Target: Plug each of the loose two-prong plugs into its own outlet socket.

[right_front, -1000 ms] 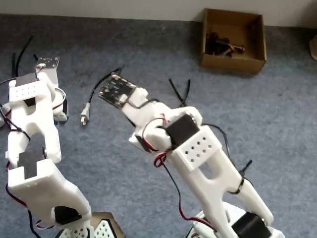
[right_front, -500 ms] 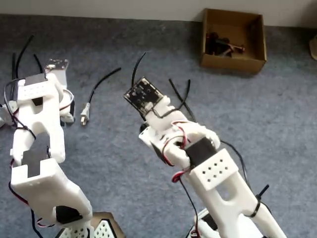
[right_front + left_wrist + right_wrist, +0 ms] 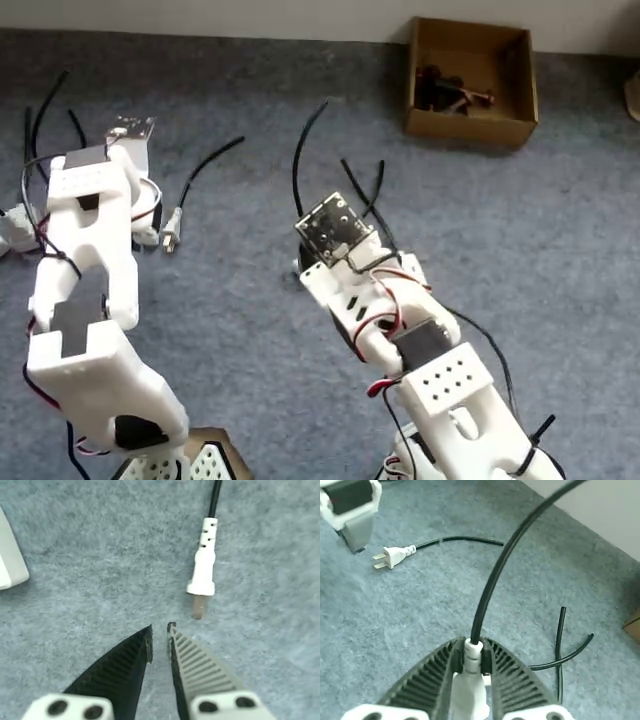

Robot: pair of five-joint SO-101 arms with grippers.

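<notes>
Right gripper clenched on a white two-prong plug, squeezed by its body between both ribbed fingers, black cord arching up and away from it. Left gripper parted by just a sliver, grasping nothing, touching nothing, tips above grey carpet and just short of a loose plug, also white, lying flat with prongs turned towards those tips.

Counted: two arms; two white plugs, one grasped and one lying free; two loose cord pieces crossed on the carpet beyond the right arm; one cardboard box at the far edge, dark and red bits inside.

High view: box laid out whole, both arms cut off at the bottom edge. Left wrist view: a white block at the frame edge, kind unclear. Right wrist view: the clamp on the plug up close, plus both prongs of the loose plug, near the other arm's grey finger
</notes>
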